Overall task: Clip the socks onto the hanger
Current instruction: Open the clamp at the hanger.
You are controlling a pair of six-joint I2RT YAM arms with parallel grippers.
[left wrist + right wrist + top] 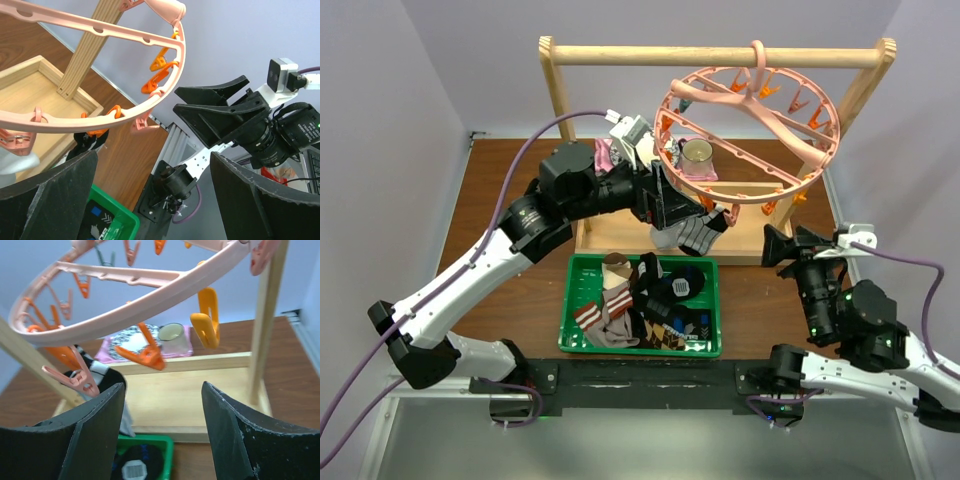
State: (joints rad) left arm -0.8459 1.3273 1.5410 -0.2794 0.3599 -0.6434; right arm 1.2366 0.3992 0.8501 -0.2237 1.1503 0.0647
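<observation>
So one grey striped sock (695, 235) looks clipped to the near rim of the pink hanger (765, 110), dangling mid-frame in the top view. A light grey sock hangs there too, and the other socks (620, 300) are piled in the green bin (570, 300) at lower centre. Both grippers have nothing in them. The left gripper (153, 160) is spread wide, tucked under the ring's left side. The right gripper (162, 387) has its fingers apart too, sitting just below the rim at the right.

My worry is that the ring only hangs by its hook on the wooden rack (720, 55), so it's probably free to swing. Any nudge from a finger or wrist under that rim could set it rocking and shake the socks loose. Dangling clips (150, 352) are right above the right fingers and could snag on them. The two arms also point at each other under the ring, so that's tight.

There's more room on the bare brown counter (490, 190) at the left of the frame. The gap between the bin and the rack base is narrow.
</observation>
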